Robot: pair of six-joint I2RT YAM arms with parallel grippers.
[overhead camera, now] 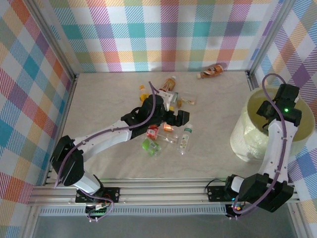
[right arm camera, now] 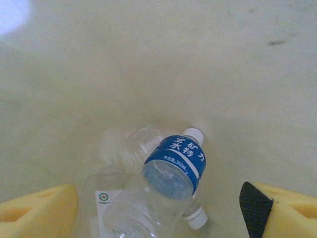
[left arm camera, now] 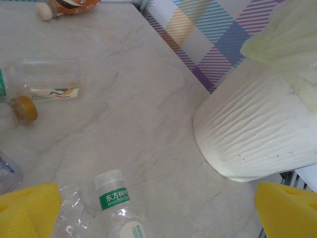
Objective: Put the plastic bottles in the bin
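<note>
item: green-label bottle [left arm camera: 115, 198], lying on the surface [left arm camera: 148, 99], cap pointing away, long axis crossing the gap of the spread left hand [left arm camera: 158, 212] high above it, the nearer arm; right hand [right arm camera: 158, 208] spread over the bin [overhead camera: 247, 144], blue-label bottle [right arm camera: 173, 166] loose inside.

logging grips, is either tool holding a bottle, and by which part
Nothing is held. The right tool stands open over the blue-label bottle in the bin; left tool open too.
</note>
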